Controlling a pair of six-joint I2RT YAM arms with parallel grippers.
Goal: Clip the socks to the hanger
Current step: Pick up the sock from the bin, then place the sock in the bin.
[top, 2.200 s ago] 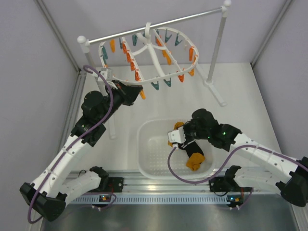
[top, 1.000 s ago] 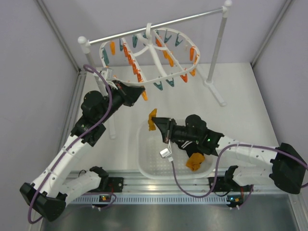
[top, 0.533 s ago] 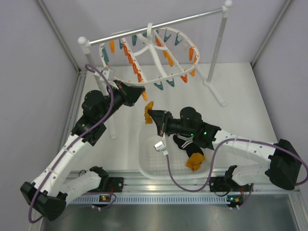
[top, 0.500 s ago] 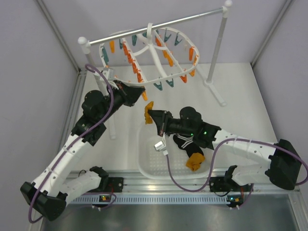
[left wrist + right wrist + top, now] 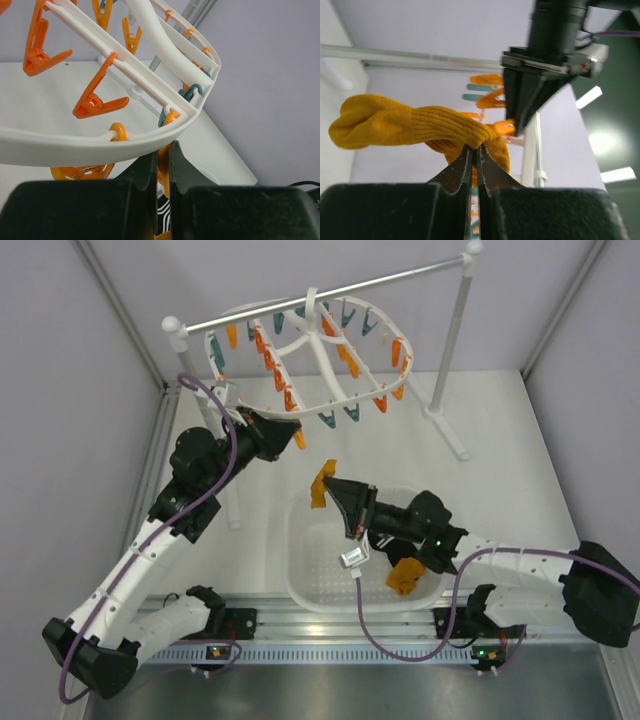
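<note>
now, the right gripper (image 5: 474, 149) is clenched on a mustard sock (image 5: 395, 127). it pinches only a small fold near the middle, so both ends hang loose and bunched. it holds the sock in the air over the far left corner of the white basket (image 5: 295, 540), below the hanger (image 5: 300, 405) and near the left gripper (image 5: 290, 430). the left gripper is closed on one orange clothespin (image 5: 163, 167) that hangs from the near rim of the hanger.

the pinch is thin, so i think the sock may slip out if it is pressed against the pin. the bunched fabric is thick and may not enter the pin's mouth; i cannot tell if this mouth is open. the hanger hangs only by its hook on the silver rod (image 5: 330, 290), so a push could swing it and pull the pin from the left fingers. the two grippers are close and could hit each other.
</note>
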